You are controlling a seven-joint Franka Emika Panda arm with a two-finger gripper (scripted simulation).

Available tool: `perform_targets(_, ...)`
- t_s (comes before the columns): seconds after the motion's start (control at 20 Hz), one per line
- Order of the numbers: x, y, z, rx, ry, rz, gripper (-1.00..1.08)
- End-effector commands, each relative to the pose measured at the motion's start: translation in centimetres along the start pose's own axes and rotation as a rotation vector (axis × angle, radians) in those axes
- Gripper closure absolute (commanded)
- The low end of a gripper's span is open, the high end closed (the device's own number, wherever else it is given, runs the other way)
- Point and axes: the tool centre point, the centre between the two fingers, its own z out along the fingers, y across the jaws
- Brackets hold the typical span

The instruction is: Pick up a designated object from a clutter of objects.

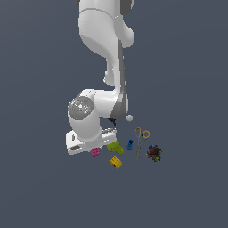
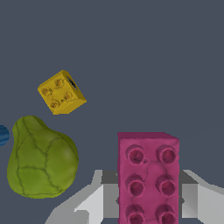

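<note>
Gripper (image 2: 148, 199): fingers on either side of the pink brick, touching it; tips in view near the wrist view's lower edge.
Pink brick (image 2: 148, 177): between the fingers; in the exterior view poking out under the arm.
Pear (image 1: 115, 147): just beside it.
Yellow brick (image 1: 116, 162): apart.
Scissors (image 1: 140, 141): further toward the exterior view's right.
Dark cluster (image 1: 154, 153): rightmost, details unclear.

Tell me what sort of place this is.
Most likely a bare simulated test scene, not a real room: a flat, featureless grey floor, a smooth rendered white arm, and small unrelated items scattered under it, such as a pink brick, a yellow brick and scissors.
</note>
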Motion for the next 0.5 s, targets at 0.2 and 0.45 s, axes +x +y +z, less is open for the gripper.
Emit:
perform_targets(0.2, -2.2, -3.1, -4.5, 0.0, 0.001, 0.0, 1.08)
perform_targets(0.45, -3.9, -5.6, -8.1, -0.001, 0.0, -0.001, 1.08)
